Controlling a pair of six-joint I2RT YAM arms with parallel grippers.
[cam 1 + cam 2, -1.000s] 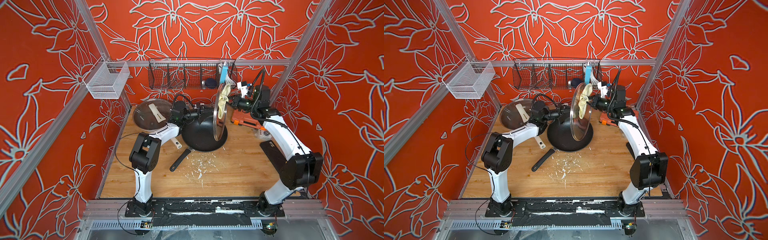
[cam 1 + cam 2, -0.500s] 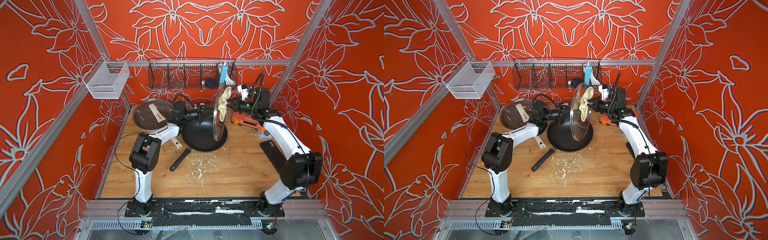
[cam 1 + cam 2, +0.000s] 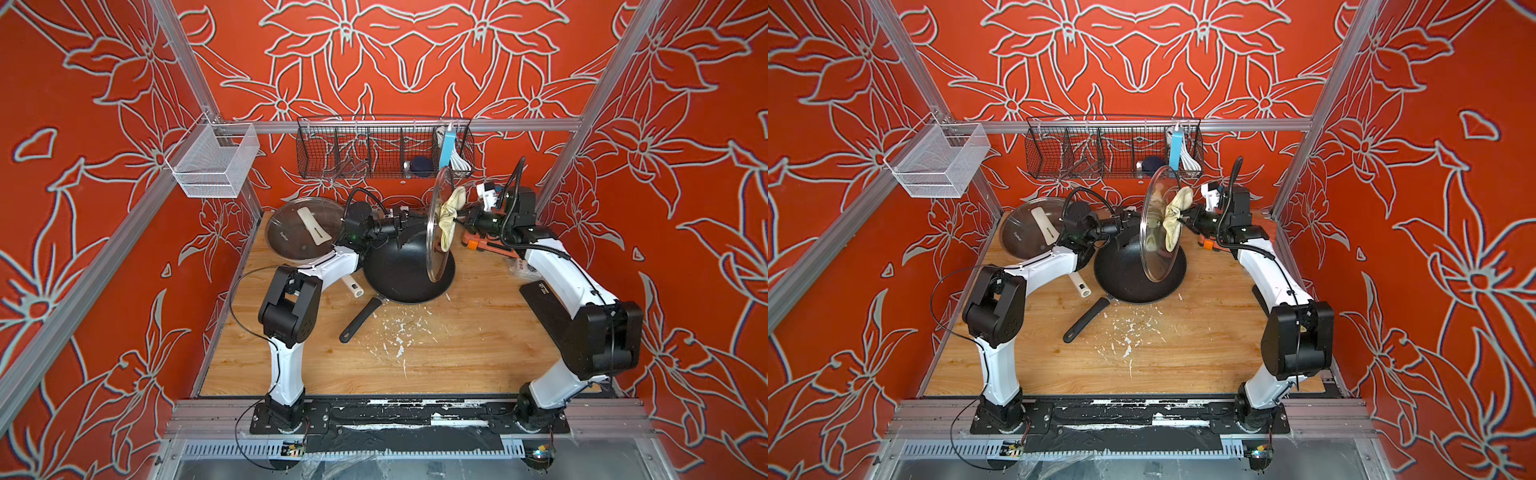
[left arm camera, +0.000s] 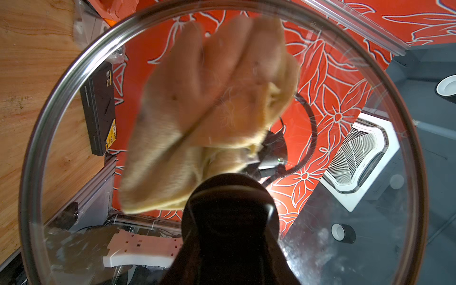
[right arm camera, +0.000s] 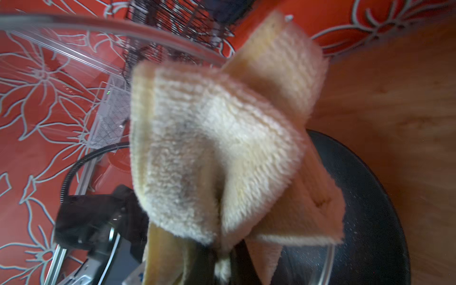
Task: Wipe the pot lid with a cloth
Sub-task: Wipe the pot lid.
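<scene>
While upright, pot lid [image 3: 1158, 253] against cloth [image 3: 1178, 205].

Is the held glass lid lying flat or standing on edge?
On edge: in both top views the glass lid shows as a narrow upright ellipse, with the cloth against its face.

Both arms look alike to me: the left arm [image 3: 286, 365] and the right arm [image 3: 559, 274] have glossy white shells between chunky black joint housings. Thin black cables [image 3: 231, 301] loop alongside them, and each stands on a flat black base plate [image 3: 291, 417].
</scene>
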